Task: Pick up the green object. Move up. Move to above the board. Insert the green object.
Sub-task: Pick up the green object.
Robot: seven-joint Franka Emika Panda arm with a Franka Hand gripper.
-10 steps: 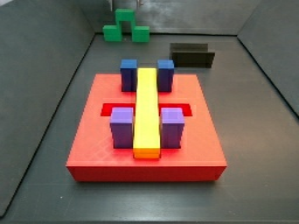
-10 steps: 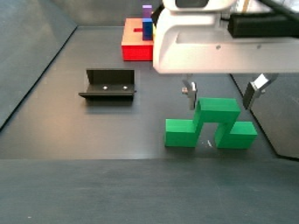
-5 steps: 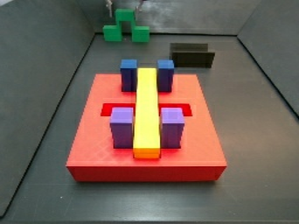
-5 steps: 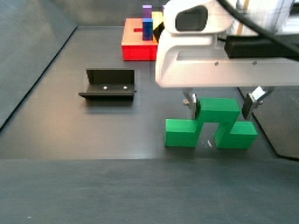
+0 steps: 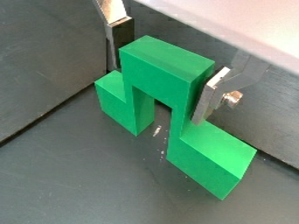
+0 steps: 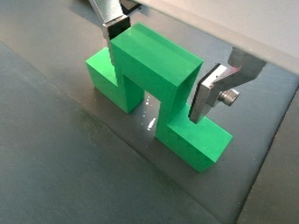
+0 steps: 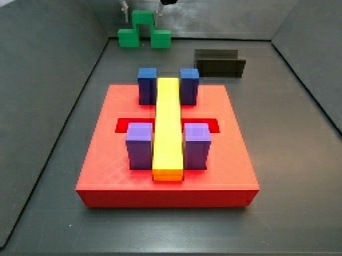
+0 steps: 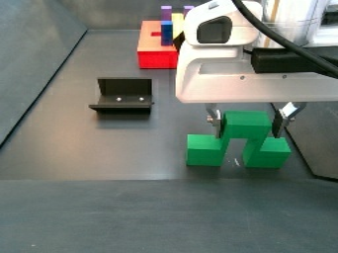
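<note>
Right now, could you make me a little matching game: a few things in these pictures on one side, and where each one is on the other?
Things:
1. green object
2. yellow bar
3. fixture
4. end effector

Places:
A. lying along the middle of the red board
B. on the floor, between the board and the green piece
C. on the floor, its raised middle cube between two silver fingers
D. low over the green piece, a finger at each side of the middle cube

Pairs: 1-C, 2-A, 3-B, 4-D

Dark fixture (image 8: 122, 97) on the grey floor (image 8: 79, 148) (well apart from other pieces)
</note>
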